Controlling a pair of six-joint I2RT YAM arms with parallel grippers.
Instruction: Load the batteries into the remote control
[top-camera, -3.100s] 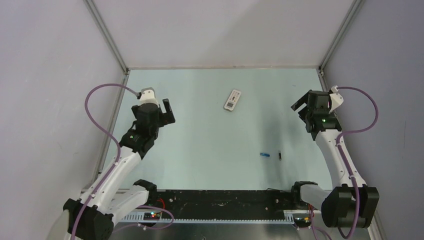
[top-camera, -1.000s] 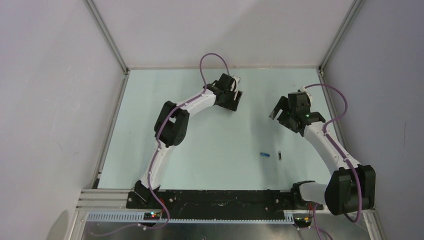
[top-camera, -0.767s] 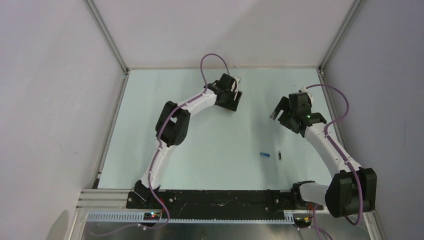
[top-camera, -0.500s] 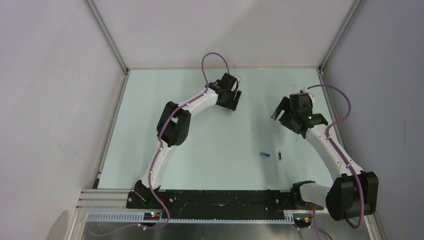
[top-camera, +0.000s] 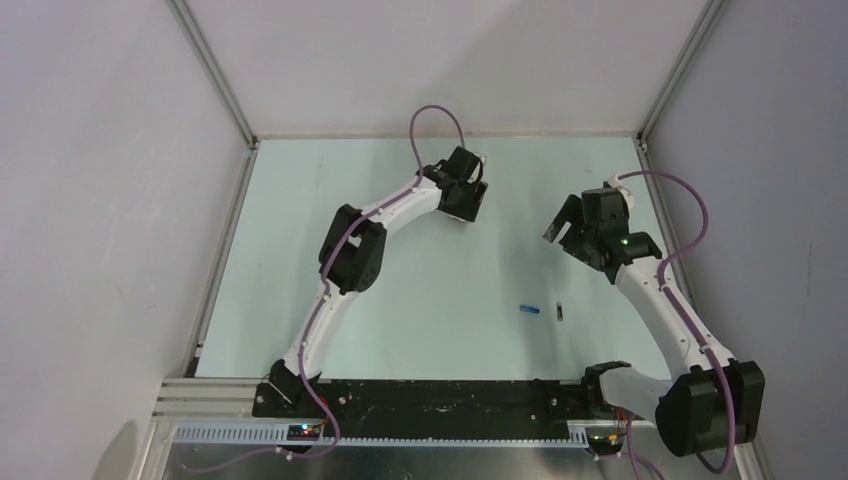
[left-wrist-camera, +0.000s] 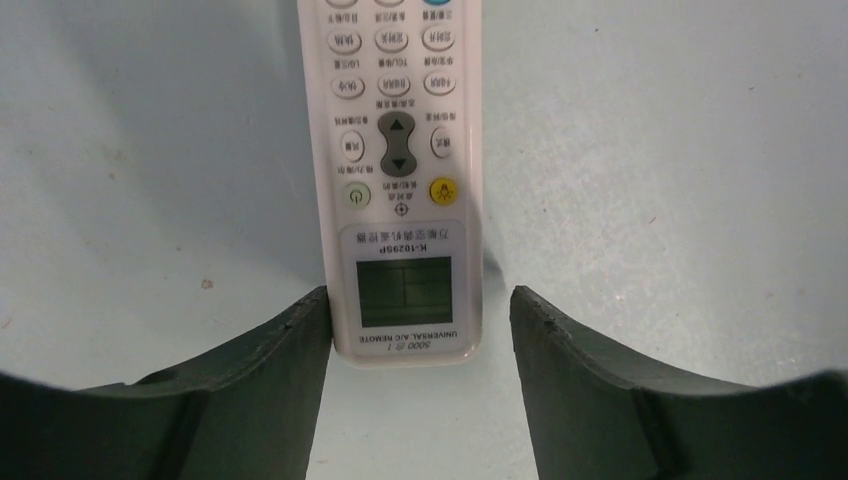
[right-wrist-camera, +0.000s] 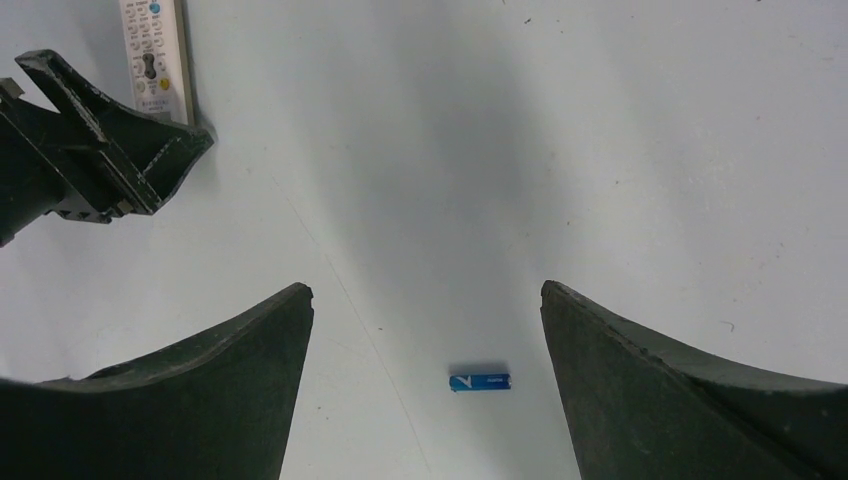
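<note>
The remote control lies buttons-up on the table, its display end between my left gripper's open fingers. The left finger touches its edge; the right finger stands a small gap away. In the top view the left gripper covers the remote. The right wrist view shows the remote at top left. The blue battery and the dark battery lie side by side near the table's front right. My right gripper is open and empty, high above the table, behind the blue battery.
Metal frame posts and grey walls bound the pale green table on the left, back and right. A black rail with the arm bases runs along the near edge.
My left arm has stretched out from the left side to the remote and now straddles its end. My right gripper has swung inward toward the table's middle, then drifted slightly right.
</note>
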